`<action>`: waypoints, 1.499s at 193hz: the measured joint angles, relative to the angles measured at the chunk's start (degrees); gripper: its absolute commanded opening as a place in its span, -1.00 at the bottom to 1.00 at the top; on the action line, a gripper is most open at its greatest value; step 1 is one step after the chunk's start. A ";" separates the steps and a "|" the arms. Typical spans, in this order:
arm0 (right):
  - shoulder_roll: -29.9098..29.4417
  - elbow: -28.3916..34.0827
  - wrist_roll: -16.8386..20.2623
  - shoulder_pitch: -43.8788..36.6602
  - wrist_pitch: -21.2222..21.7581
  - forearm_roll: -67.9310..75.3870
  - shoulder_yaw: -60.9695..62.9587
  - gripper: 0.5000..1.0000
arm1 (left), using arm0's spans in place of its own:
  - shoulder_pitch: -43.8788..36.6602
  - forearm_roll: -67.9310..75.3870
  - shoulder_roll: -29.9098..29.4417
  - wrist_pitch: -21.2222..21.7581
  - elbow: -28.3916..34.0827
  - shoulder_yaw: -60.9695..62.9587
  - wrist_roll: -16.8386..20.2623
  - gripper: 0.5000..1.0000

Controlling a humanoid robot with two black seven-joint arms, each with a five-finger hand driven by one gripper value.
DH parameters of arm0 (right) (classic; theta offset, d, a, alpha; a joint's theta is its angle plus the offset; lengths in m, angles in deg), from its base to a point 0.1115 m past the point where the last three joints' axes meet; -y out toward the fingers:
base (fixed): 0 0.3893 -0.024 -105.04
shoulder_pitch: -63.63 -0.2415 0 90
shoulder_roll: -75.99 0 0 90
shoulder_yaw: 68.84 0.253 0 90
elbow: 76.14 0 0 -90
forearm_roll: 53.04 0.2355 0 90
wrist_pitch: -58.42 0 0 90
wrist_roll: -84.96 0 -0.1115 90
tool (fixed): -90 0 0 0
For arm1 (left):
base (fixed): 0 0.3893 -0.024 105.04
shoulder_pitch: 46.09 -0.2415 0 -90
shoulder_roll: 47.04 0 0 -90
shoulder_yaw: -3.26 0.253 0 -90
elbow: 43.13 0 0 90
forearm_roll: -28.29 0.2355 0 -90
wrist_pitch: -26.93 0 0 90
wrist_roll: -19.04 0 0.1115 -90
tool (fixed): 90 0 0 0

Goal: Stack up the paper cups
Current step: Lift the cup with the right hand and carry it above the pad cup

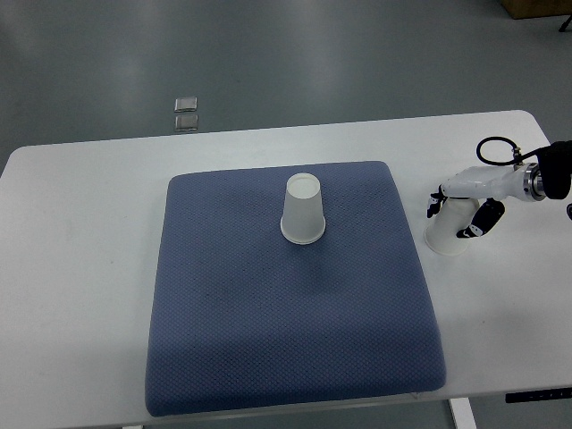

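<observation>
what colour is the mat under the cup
Dark blue with a fine dotted weave; the mat shows best in the top view, under the white cup.

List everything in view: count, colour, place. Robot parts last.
paper cup on mat: one, white, upside down near the mat's upper middle.
paper cup in hand: one, white, upside down on the table just right of the mat.
mat: one, blue-grey, centre of the table.
table: one, white, fills most of the view.
floor plates: two, small, silvery, on the grey floor beyond the table's far edge.
right hand: one, white and black, arm entering from the right edge, closed around the cup beside the mat.
left hand: not in view.
</observation>
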 measured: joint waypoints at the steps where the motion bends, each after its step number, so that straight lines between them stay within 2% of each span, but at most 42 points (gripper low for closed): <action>1: -0.02 -0.01 0.00 0.01 0.00 0.00 0.00 -0.37 | 0.00 0.00 0.00 0.00 0.00 0.00 0.00 1.00; 108: -0.13 -0.07 -0.15 -1.90 0.16 -0.05 0.25 -0.36 | 0.00 -0.02 0.00 0.00 0.00 0.00 0.00 1.00; 174: 0.28 0.13 -0.43 -8.49 1.21 0.05 0.13 -0.36 | 0.00 -0.02 0.00 0.00 0.00 0.00 0.00 1.00; 242: -5.29 0.96 -0.56 -21.52 8.04 0.32 0.11 -0.34 | 0.00 -0.02 0.00 0.00 0.00 0.00 0.00 1.00; 290: -10.11 3.83 -0.76 -28.96 13.36 0.75 0.18 -0.33 | 0.00 -0.02 0.00 0.00 0.00 0.00 0.00 1.00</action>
